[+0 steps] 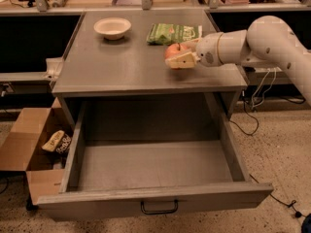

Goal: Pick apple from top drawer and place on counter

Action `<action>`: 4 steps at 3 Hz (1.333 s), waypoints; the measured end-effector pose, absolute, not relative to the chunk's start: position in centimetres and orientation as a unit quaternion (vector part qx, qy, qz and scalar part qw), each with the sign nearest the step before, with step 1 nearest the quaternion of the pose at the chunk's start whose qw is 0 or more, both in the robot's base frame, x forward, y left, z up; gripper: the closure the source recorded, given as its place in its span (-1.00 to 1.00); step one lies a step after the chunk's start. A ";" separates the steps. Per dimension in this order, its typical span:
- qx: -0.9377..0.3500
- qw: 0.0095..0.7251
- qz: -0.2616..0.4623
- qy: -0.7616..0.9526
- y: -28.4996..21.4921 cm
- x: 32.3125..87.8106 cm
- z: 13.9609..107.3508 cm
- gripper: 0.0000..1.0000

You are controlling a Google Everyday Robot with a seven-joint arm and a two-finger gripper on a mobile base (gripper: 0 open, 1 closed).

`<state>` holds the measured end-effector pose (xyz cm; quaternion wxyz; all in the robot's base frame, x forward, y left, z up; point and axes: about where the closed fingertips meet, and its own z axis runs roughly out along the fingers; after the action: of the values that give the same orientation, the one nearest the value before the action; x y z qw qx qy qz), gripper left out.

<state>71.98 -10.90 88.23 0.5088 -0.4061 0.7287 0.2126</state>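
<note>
The red and yellowish apple (175, 50) is held between my gripper's (181, 55) pale fingers, just above the right part of the grey counter (121, 64). The white arm reaches in from the right. The gripper is shut on the apple. The top drawer (150, 166) stands pulled fully out below the counter; its inside is bare, and a thin dark wire handle (159, 208) is on its front panel.
A white bowl (112, 27) stands at the back left of the counter. A green snack bag (171, 33) lies at the back, just behind the apple. An open cardboard box (34, 144) with packets sits on the floor to the left. Cables trail on the floor at right.
</note>
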 end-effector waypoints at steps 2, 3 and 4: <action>-0.425 0.472 0.195 0.747 -9.0 74.0 86.4 1.00; -0.431 0.466 0.191 0.749 -8.5 74.3 85.7 1.00; -0.431 0.466 0.191 0.749 -8.5 74.3 85.7 0.64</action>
<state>74.33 -8.50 85.72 0.4655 -0.4314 0.7489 0.1906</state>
